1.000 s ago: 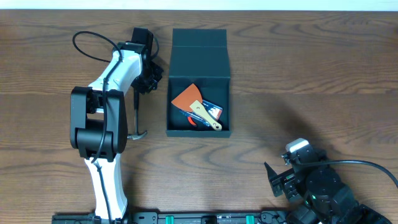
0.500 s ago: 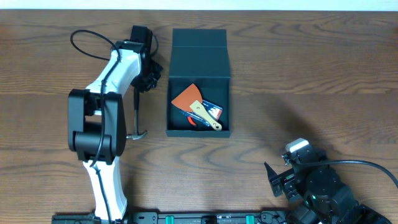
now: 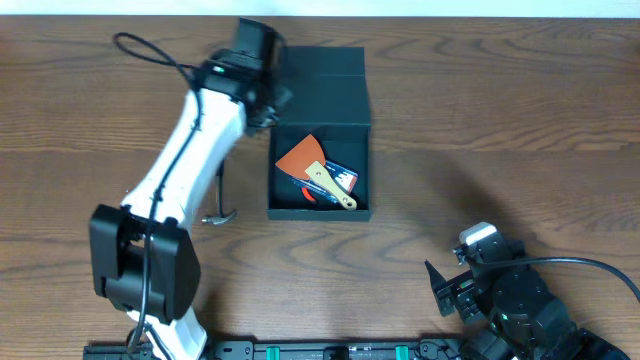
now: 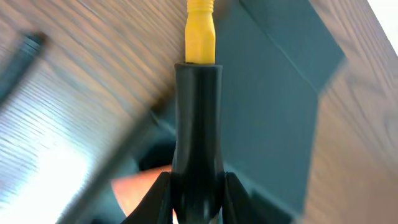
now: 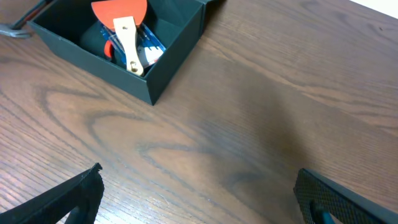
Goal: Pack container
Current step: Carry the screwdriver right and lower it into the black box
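Brown wood-grain worktop [image 3: 500,120] fills the overhead view, and the container [image 3: 320,211] sits a little left of its middle, toward the far edge, with the flap lid thrown back flat behind the open box. The left arm [image 3: 190,160] reaches diagonally up to it, so that the left pincer [image 4: 198,202] hangs over the container's left rear corner, about where the lid hinges onto the box. Its fingers are closed narrowly on a black tool [image 4: 198,124] with a yellow end that points away toward the lid. The wrist view shows the dark lid and the edge of the cavity beneath it. The right pincer [image 5: 199,190] hangs high over the front right of the worktop, well apart from the container, which lies ahead of it and to its left. Its fingers are spread wide with nothing between them. A hammer [image 3: 219,195] lies on the wood just left of the container, outside it. Inside lie a scraper [image 3: 302,156] with an orange blade and pale handle, a blue card [image 3: 343,178] and something red [image 3: 310,195] half hidden under them. Packing looks partly done: several items are in, the black tool seems next to go in, the hammer is not yet packed, and the lid is open.
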